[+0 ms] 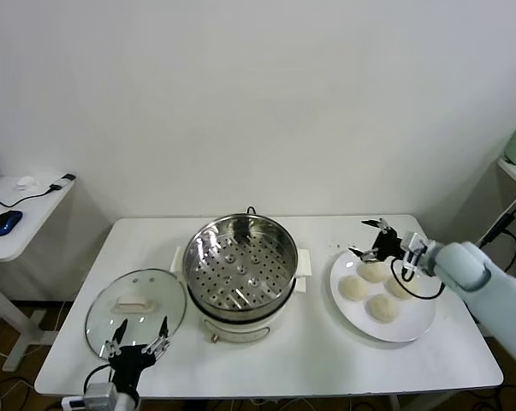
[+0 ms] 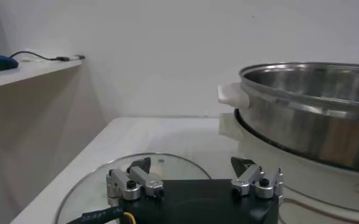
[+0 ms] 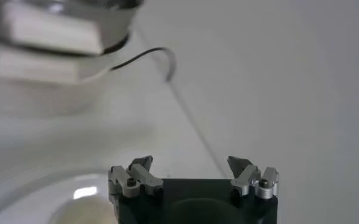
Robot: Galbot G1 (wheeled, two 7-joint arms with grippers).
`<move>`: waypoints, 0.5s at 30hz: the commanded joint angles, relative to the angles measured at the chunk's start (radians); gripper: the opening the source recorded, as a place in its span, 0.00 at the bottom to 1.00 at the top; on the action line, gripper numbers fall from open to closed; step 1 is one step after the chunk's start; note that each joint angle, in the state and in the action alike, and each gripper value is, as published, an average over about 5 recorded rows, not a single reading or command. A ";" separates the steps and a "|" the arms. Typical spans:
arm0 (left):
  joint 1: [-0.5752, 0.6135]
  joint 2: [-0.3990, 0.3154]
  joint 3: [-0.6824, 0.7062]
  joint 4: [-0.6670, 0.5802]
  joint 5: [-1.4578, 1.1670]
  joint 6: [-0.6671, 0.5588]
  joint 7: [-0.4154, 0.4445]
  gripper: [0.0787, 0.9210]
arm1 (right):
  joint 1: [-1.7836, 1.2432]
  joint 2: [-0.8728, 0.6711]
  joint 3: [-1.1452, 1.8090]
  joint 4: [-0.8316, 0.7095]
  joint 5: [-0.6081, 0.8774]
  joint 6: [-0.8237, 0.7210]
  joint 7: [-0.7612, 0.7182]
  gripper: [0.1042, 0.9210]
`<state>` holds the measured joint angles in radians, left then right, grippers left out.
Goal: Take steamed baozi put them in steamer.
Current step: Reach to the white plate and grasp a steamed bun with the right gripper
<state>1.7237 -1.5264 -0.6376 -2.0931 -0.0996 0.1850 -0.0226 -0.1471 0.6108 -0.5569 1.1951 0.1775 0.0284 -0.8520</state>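
1. since all four steamed baozi (image 1: 374,289) lie on the white plate (image 1: 414,330) at the robot's right, the task looks barely begun; none has reached the steamer (image 1: 240,265) yet.
2. the steamer stands mid-table, uncovered, its perforated tray bare, with nothing in it.
3. its glass lid (image 1: 136,306) lies flat on the table just beside it, on the robot's left.
4. the right gripper (image 1: 379,237) hovers over the far edge of the plate, fingers spread apart and holding nothing, near the farthest bun.
5. the left gripper (image 1: 138,340) waits well above the near edge of the lid, fingers also apart and empty.
6. judged from this, four transfers remain.
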 commanded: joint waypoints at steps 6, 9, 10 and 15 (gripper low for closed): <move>-0.007 0.003 -0.001 0.020 -0.005 -0.011 -0.001 0.88 | 0.629 0.106 -0.726 -0.397 -0.025 0.169 -0.455 0.88; -0.008 0.005 -0.004 0.025 -0.007 -0.014 -0.001 0.88 | 0.599 0.163 -0.749 -0.421 0.000 0.129 -0.402 0.88; -0.007 0.006 -0.005 0.026 -0.008 -0.015 -0.001 0.88 | 0.585 0.179 -0.751 -0.426 0.009 0.113 -0.386 0.88; -0.004 0.011 -0.013 0.029 -0.011 -0.022 -0.002 0.88 | 0.503 0.247 -0.733 -0.443 0.077 0.041 -0.309 0.88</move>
<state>1.7205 -1.5154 -0.6503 -2.0653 -0.1087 0.1630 -0.0242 0.2546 0.7851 -1.1204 0.8502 0.2110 0.0758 -1.1080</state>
